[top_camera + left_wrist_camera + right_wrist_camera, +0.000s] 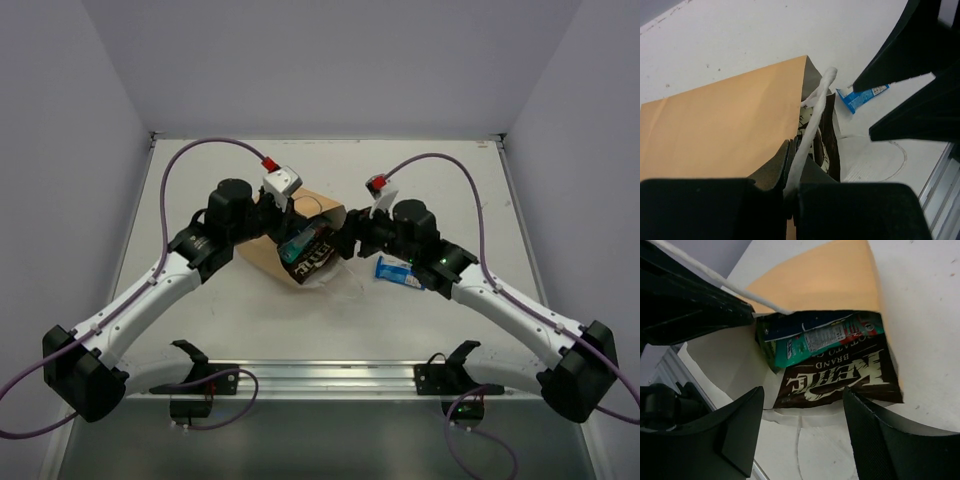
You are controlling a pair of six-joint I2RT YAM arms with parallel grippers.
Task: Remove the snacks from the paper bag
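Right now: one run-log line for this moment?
left gripper shut on paper bag rim | right gripper open at bag mouth | brown chip bag showing at mouth | blue-white packet out on table

Tan kraft paper bag [825,280] lies on its side on white table [925,315], mouth facing the camera, pale inner wall spread below. Brown glossy chip bag [840,377] with white lettering pokes out of the mouth, print upside down. Teal-white packet [815,342] sits just above it, dark blue packet [800,322] above that, deeper in. Thin white string handle [730,285] runs taut from the rim to upper left, along a black machine body [690,300]. Right gripper [804,400]: black fingers [880,440] spread wide, either side of the brown bag's near edge, contact not discernible.
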